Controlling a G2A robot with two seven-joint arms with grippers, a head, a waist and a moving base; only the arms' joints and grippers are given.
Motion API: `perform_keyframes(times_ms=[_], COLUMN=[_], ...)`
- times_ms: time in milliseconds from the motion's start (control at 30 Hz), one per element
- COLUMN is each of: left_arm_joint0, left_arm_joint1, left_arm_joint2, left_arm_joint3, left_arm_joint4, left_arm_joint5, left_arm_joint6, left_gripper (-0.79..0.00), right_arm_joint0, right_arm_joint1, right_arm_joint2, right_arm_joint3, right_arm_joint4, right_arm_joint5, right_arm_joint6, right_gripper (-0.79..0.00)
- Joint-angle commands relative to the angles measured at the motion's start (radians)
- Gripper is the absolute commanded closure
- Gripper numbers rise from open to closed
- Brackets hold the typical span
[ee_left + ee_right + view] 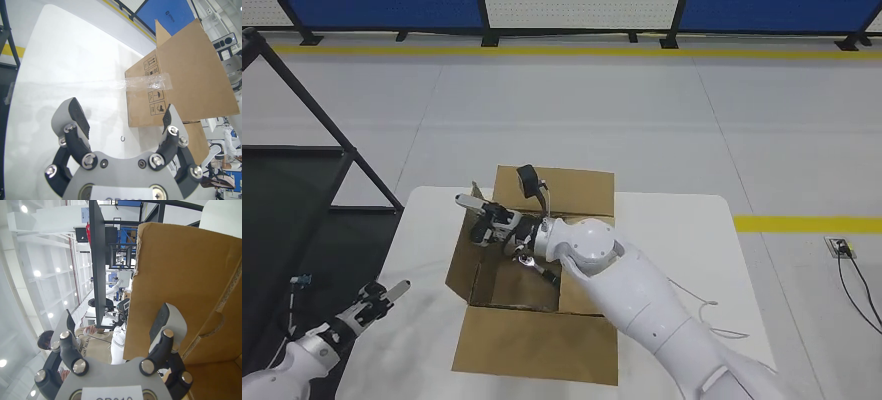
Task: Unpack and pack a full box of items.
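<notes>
With right gripper (pixel 115 309) released, straddling raised box flap (pixel 179 275) near far edge of tabletop (pixel 682 230); probably light, stiff, crease-prone: pinching along free edge.

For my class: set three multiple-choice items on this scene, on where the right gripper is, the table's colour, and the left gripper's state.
1. Where is the right gripper? A astride a flap of the box; B over the floor; C on a shelf.
2. What colour is the table? A green; B white; C black.
3. The left gripper is: A shut on a cup; B shut on a flap; C open, empty.
Answers: 1 A, one finger on each side of the flap. 2 B, white top around the box. 3 C, fingers apart, nothing between.
</notes>
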Motion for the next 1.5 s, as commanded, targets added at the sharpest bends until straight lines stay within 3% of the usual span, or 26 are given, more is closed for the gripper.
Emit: perform_keyframes(times_ms=[0,467,767,933,1067,1267,1467], left_arm_joint0=[0.014,0.121,0.104,0.041,-0.002,-0.028,-0.045], left_arm_joint1=[0.0,0.0,0.001,0.003,0.004,0.007,0.007], left_arm_joint2=[-0.015,-0.112,-0.053,0.02,0.061,0.079,0.101], left_arm_joint3=[-0.006,-0.133,-0.16,-0.118,-0.073,-0.02,0.016], left_arm_joint4=[-0.018,-0.117,-0.06,0.007,0.056,0.101,0.127], left_arm_joint5=[0.001,-0.011,0.029,0.076,0.089,0.103,0.106], left_arm_joint6=[0.007,0.013,0.015,-0.003,0.006,0.008,0.019], left_gripper=[-0.785,-0.785,-0.785,-0.785,-0.785,-0.785,-0.785], right_arm_joint0=[0.019,0.094,0.105,0.114,0.116,0.11,0.096], right_arm_joint1=[-0.021,-0.169,-0.232,-0.246,-0.244,-0.219,-0.188], right_arm_joint2=[-0.013,-0.107,-0.099,-0.081,-0.054,0.0,0.045], right_arm_joint3=[0.034,0.261,0.371,0.401,0.405,0.402,0.384], right_arm_joint4=[0.008,-0.031,-0.019,-0.019,-0.013,0.002,-0.009], right_arm_joint5=[-0.009,-0.046,-0.095,-0.153,-0.261,-0.412,-0.463], right_arm_joint6=[0.004,-0.053,-0.066,-0.048,-0.041,-0.012,0.001], right_gripper=[-0.785,-0.785,-0.785,-0.785,-0.785,-0.785,-0.785])
